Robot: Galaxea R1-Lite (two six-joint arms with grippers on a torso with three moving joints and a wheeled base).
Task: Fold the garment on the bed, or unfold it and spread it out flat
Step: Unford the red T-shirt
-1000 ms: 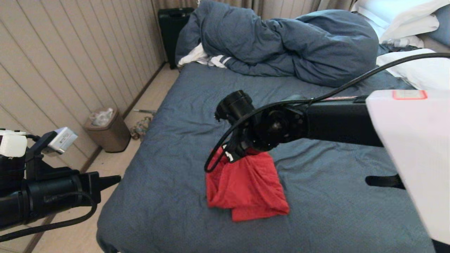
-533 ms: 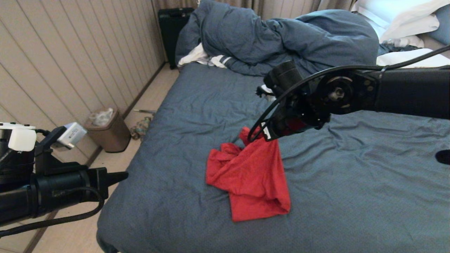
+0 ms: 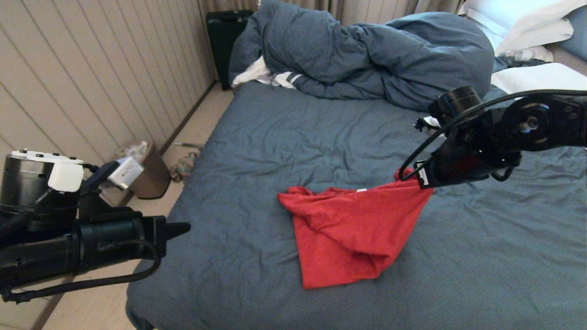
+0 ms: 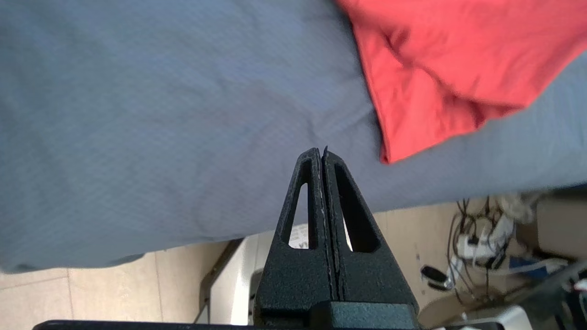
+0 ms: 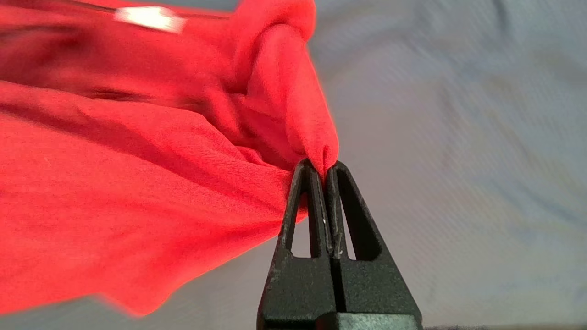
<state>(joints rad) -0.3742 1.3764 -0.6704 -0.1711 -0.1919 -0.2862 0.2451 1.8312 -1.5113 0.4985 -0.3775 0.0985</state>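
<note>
The right tool pinches the shirt mid-bed; the left tool, pressed together, hangs just inside the bed's left edge.

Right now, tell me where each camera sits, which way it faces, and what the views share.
Head view: high on the robot, looking forward and down over the bed; both arms show, left gripper near the bed's left edge, right gripper pinching the shirt.
Left wrist view: behind the shut, empty left gripper, facing the bed's edge, the floor and a shirt corner.
Right wrist view: behind the right gripper, shut on bunched shirt over the sheet.
Shared: all three show the shirt and the bed.
</note>
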